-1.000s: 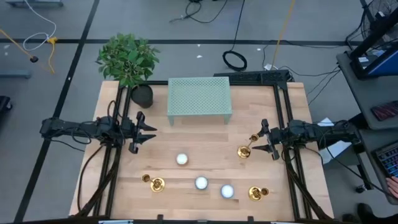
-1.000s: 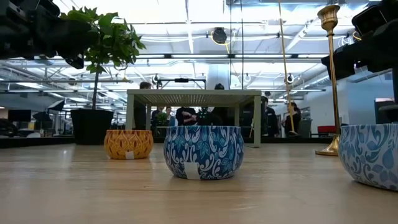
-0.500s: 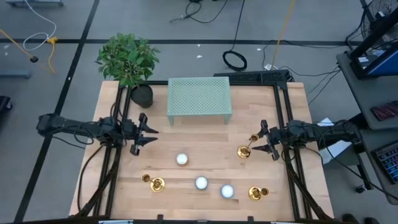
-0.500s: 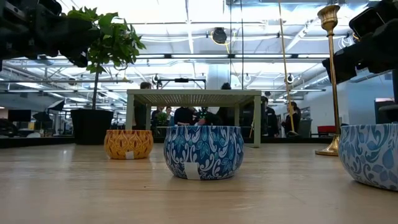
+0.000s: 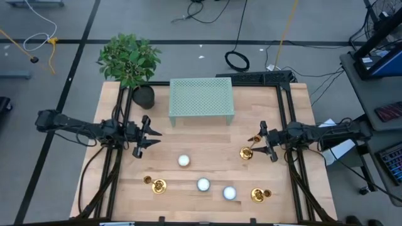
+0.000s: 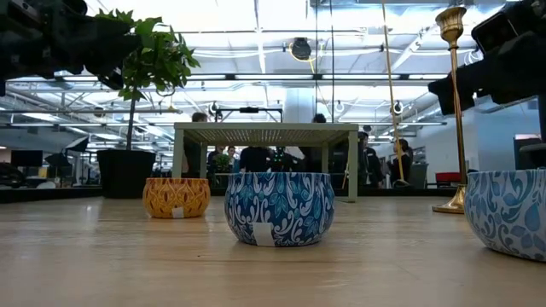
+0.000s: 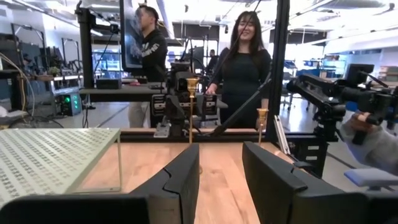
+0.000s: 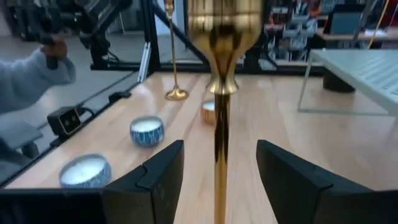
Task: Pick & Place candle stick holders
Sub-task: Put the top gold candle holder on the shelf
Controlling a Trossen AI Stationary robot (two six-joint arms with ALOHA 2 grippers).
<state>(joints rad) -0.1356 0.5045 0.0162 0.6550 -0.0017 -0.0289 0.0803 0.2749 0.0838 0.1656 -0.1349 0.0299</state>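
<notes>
Right gripper (image 5: 259, 145) half open at table's right side, fingers either side of the tall candlestick (image 5: 247, 150) stem, not touching it. Two other candlesticks stand near the front edge, left (image 5: 156, 184) and right (image 5: 259, 195). Left gripper (image 5: 149, 137) partly open, holding nothing, left of centre.

Whole table (image 5: 207, 182) seen straight down in high view. Low view set at tabletop level, close in front of blue tin (image 6: 279, 207). Green rack (image 5: 201, 98) shared by all views.

The three candle stick holders (image 5: 247, 151) are shiny gold. One candle tin (image 6: 279, 208) is blue with white swirls (another tin (image 6: 176, 197) is orange). The mesh rack (image 5: 201, 98) is pale green.
</notes>
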